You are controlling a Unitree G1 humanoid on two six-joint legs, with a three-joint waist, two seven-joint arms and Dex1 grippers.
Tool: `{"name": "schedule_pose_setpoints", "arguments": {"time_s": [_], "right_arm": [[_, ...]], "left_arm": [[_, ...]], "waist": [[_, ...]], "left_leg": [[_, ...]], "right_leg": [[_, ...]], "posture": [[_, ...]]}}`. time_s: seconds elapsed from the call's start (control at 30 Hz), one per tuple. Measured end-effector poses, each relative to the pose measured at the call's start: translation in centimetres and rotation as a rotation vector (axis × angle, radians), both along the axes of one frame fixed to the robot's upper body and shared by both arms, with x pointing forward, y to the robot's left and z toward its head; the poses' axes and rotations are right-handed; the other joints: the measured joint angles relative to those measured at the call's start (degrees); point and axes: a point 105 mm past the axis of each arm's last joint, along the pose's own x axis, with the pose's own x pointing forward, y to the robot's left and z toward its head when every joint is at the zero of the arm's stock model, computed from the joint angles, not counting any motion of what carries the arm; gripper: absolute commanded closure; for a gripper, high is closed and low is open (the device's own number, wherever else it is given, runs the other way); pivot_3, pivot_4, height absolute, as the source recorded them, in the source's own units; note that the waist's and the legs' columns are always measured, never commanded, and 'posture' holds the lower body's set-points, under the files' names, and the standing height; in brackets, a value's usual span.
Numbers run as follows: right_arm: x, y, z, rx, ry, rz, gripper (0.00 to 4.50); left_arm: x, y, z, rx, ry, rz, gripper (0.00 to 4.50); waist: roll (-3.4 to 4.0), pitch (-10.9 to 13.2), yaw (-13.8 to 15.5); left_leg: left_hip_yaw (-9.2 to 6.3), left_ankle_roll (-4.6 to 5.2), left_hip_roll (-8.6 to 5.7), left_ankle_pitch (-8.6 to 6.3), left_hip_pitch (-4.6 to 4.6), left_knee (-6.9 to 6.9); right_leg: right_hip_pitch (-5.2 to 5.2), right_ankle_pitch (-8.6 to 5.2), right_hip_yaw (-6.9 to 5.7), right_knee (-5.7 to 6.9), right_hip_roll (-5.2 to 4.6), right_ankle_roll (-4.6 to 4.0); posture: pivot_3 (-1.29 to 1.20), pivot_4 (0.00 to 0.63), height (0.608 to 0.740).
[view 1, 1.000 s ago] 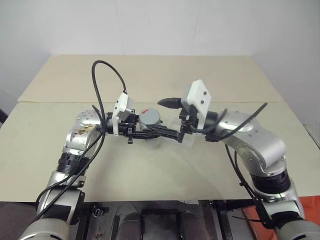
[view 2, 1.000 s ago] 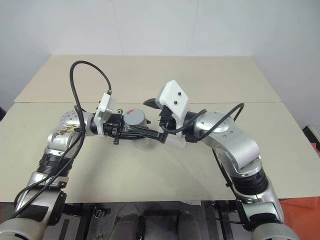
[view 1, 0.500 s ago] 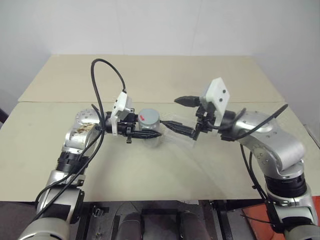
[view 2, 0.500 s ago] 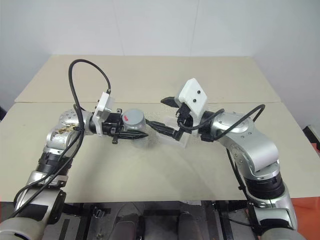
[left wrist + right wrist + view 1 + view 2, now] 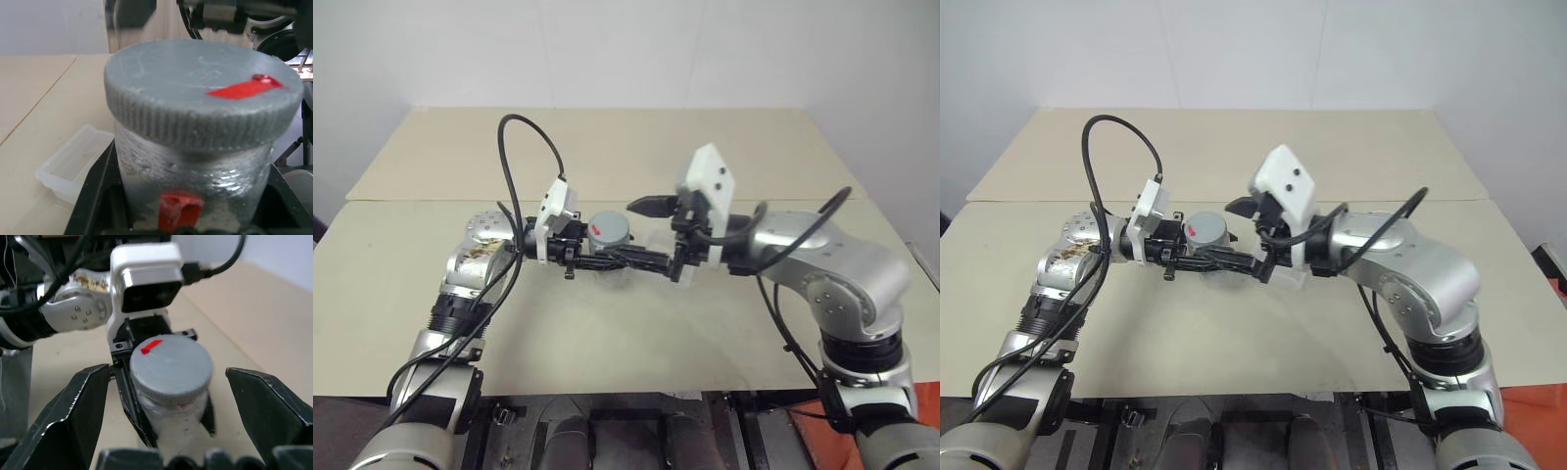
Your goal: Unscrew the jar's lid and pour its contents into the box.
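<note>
We work over a wide beige surface [image 5: 607, 323], and everything that matters sits near its middle, well in from every edge. The clear box [image 5: 73, 164] rests there on the surface, just beside and below the jar, partly hidden behind our arms in the head views.

Our left gripper [image 5: 597, 260] has its jaws clamped on the body of the jar [image 5: 195, 171], holding it upright and off the surface (the red stripe on the wall faces the wrist camera). The lid [image 5: 171, 366] is on the jar, its ribbed edge bare and a red mark on top.

Our right gripper [image 5: 171, 396] faces the jar with its jaws spread wide, one finger on each side of the lid and neither touching it.

The step in hand, as we judge it, is taking hold of the lid to unscrew it. To do it well we should centre the open jaws on the lid, so both pads meet the ribbed edge together, at lid height and not lower on the jar wall. We should close firmly, then turn about the jar's own axis while the left grip resists. The contents cannot be seen through the closed jar.
</note>
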Motion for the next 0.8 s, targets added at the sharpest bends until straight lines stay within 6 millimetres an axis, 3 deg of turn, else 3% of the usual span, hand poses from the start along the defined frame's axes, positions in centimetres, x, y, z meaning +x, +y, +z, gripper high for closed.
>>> {"name": "schedule_pose_setpoints", "arguments": {"time_s": [0.27,0.8], "right_arm": [[0.5,1.2,0.2,-0.030,-0.004,-0.021,0.08],[1.1,1.4,0.3,-0.032,-0.007,-0.042,0.08]], "left_arm": [[0.0,0.0,0.0,0.001,0.001,0.001,2.54],[0.0,0.0,0.0,0.001,0.001,0.002,2.54]], "waist": [[0.00,0.00,0.06],[0.00,0.00,-0.01]], "left_leg": [[0.00,0.00,-0.01,0.00,-0.01,0.00],[0.00,0.00,0.00,0.00,-0.01,0.00]], "right_leg": [[0.01,0.00,0.00,0.02,-0.01,0.00],[0.00,0.00,-0.01,0.03,0.00,0.00]], "posture": [[0.00,0.150,0.740],[0.00,0.150,0.740]]}}
